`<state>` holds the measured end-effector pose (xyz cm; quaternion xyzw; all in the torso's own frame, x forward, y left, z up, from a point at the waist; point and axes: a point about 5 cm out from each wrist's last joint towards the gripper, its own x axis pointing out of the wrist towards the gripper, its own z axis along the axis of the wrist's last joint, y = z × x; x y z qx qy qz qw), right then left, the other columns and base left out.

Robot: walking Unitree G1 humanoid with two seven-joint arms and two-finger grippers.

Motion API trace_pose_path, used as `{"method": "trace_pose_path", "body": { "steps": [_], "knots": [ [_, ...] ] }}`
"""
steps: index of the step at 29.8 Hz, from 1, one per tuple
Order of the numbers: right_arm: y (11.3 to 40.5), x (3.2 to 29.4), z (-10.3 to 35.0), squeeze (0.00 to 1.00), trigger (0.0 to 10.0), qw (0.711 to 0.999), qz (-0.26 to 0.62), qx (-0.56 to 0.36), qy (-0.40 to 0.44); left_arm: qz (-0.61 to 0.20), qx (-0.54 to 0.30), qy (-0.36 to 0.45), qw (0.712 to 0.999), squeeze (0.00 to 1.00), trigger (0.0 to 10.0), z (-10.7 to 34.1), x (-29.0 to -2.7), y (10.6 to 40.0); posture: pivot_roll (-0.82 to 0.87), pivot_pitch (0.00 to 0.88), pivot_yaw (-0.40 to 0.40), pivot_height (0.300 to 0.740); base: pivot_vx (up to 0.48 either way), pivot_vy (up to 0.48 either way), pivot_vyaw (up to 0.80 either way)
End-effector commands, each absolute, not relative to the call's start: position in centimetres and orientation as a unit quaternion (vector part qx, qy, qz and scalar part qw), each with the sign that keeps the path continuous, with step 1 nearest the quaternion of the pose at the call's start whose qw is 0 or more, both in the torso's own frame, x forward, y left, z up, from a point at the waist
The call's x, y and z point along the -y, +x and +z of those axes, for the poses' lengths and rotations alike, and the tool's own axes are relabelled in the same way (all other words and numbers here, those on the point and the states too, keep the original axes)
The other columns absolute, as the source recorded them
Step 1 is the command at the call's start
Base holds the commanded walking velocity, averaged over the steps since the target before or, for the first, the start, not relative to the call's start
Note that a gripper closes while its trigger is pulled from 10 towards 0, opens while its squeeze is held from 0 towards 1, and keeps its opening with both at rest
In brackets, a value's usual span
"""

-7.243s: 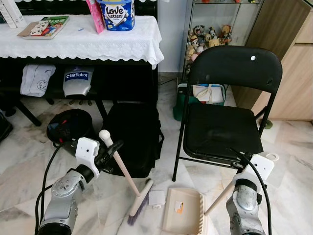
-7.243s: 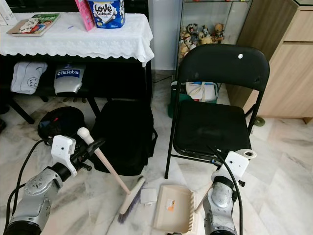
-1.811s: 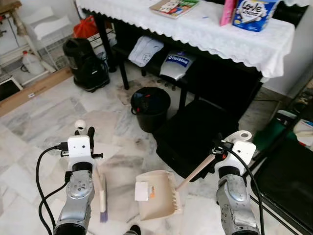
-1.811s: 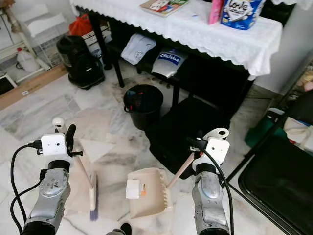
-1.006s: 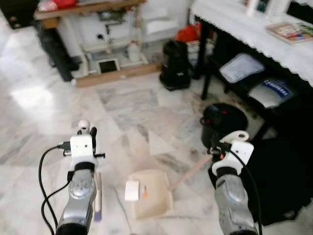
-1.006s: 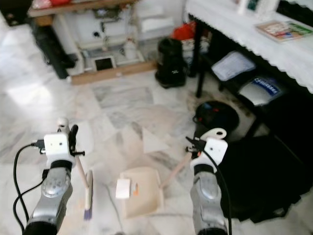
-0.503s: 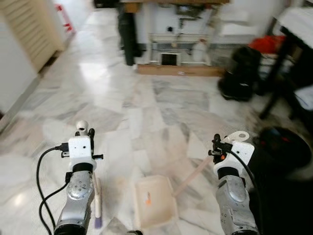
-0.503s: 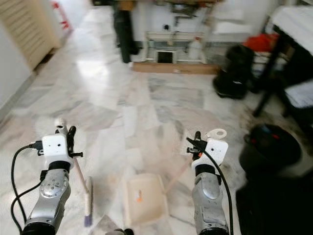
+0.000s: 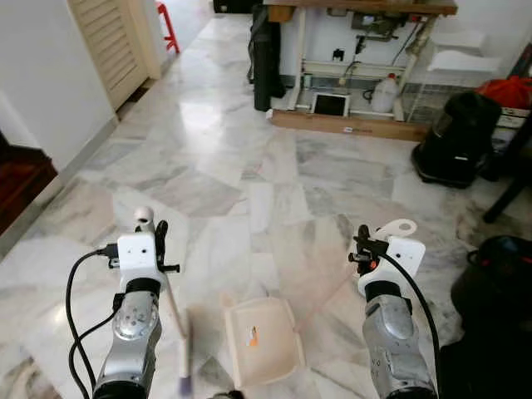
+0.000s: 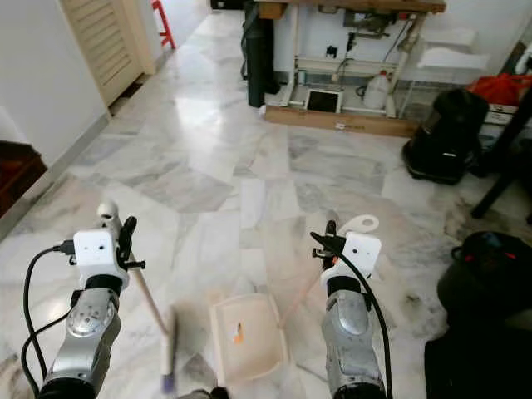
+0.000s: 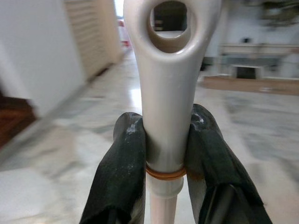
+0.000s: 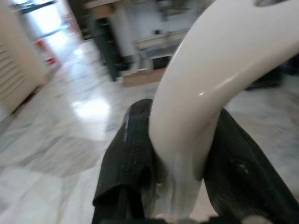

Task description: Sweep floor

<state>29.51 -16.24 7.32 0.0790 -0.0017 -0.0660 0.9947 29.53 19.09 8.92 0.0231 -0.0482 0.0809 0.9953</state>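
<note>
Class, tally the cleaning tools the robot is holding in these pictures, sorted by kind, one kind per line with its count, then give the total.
Brushes: 1, the brush, its handle clamped in the left gripper.
Dustpans: 1, the dustpan, its handle clamped in the right gripper.
Total: 2

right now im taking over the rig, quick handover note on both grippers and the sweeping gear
Left gripper: shut on the broom handle; broom head down on the marble floor.
Right gripper: shut on the dustpan handle; dustpan rests on the floor between the arms, a small orange sticker inside.
Done: both tools in hand.
Left: sweep debris into the pan, then empty it.
</note>
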Motion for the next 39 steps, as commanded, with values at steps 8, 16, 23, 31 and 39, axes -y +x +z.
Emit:
{"method": "trace_pose_path", "body": {
  "steps": [8, 16, 23, 31, 39],
  "knots": [
    [29.9, 16.07, 7.9, 0.0, 10.0, 0.994, -0.068, 0.013, 0.083, 0.056, 0.064, 0.013, 0.996, 0.0, 10.0, 9.75, -18.89, 30.07, -0.01, 0.082, 0.014, 0.74, 0.0, 0.0, -0.8],
    [29.84, 16.12, 7.75, 0.0, 10.0, 0.994, -0.069, 0.009, 0.082, 0.037, 0.064, 0.018, 0.997, 0.0, 10.0, 9.79, -18.5, 30.04, -0.01, 0.087, 0.013, 0.74, 0.0, 0.0, -0.8],
    [29.87, 16.01, 7.7, 0.0, 10.0, 0.994, -0.067, 0.008, 0.085, 0.045, 0.067, 0.015, 0.997, 0.0, 10.0, 9.94, -18.77, 30.13, -0.01, 0.087, 0.013, 0.74, 0.0, 0.0, -0.79],
    [29.84, 15.99, 7.85, 0.0, 10.0, 0.995, -0.065, 0.015, 0.081, 0.061, 0.064, 0.019, 0.996, 0.0, 10.0, 9.94, -19.18, 30.16, -0.01, 0.086, 0.012, 0.74, 0.119, 0.0, -0.27],
    [29.82, 16.01, 7.83, 0.0, 10.0, 0.995, -0.065, 0.013, 0.08, 0.062, 0.065, 0.018, 0.996, 0.0, 10.0, 9.97, -19.13, 30.2, -0.01, 0.087, 0.011, 0.74, 0.419, 0.0, 0.0]
  ]
}}
